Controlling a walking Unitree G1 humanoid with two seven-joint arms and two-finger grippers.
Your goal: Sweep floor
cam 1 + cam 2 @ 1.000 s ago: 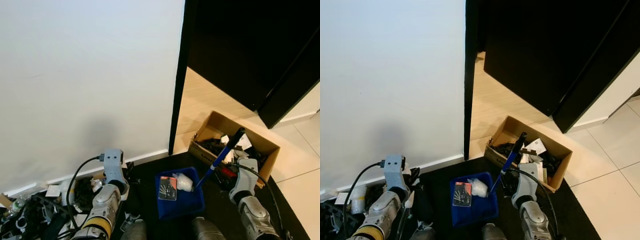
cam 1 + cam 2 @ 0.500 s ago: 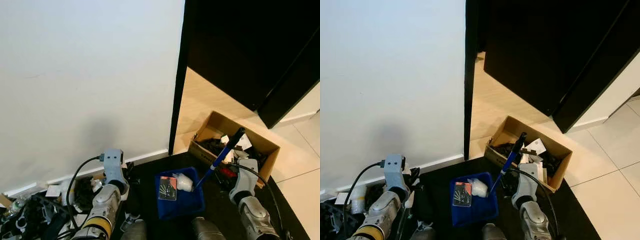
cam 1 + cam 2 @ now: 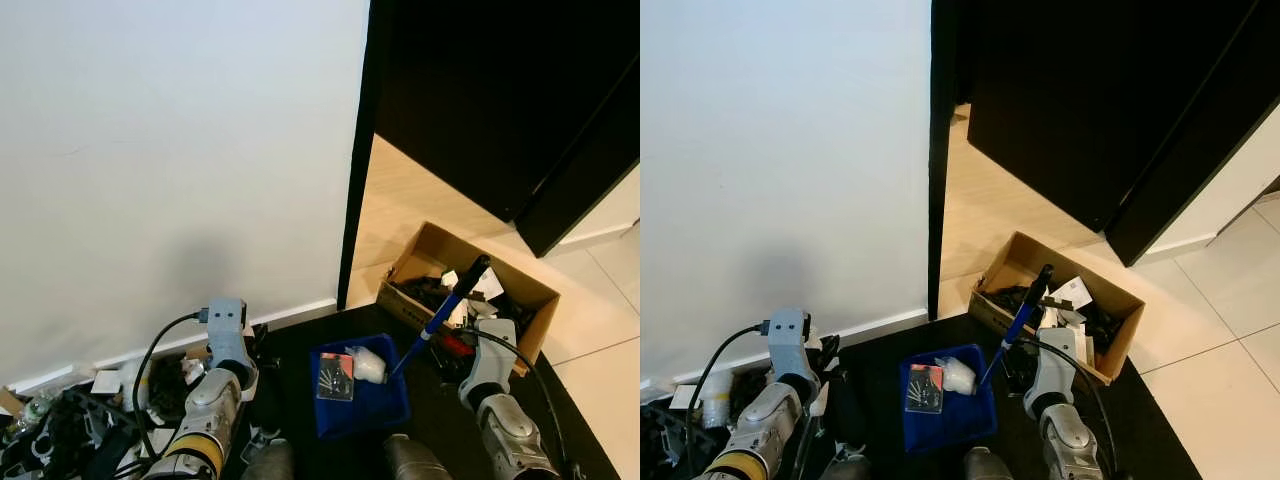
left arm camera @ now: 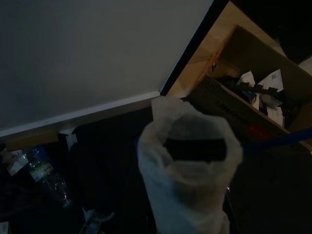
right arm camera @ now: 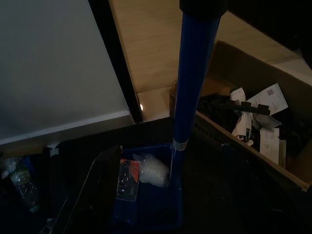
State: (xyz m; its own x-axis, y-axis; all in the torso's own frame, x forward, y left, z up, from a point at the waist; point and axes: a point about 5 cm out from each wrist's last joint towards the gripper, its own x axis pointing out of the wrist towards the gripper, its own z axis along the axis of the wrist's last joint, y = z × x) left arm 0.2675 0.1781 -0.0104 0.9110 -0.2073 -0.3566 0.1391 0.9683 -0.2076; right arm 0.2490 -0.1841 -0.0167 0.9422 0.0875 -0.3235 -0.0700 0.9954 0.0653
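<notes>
Beside the cardboard box [image 3: 468,290], tiled floor [image 3: 600,330] lies open.

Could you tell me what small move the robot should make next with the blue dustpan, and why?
Probably tip the blue dustpan toward the cardboard box by its blue handle. The pan sits on the dark floor with a white crumpled wad and an orange-and-black packet in it, and the open box beside it already holds scraps. The right arm is by the handle.

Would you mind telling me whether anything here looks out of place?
Yes: litter lies heaped against the white wall by the left hand, including a clear plastic bottle on its side, beside the black mat.
</notes>
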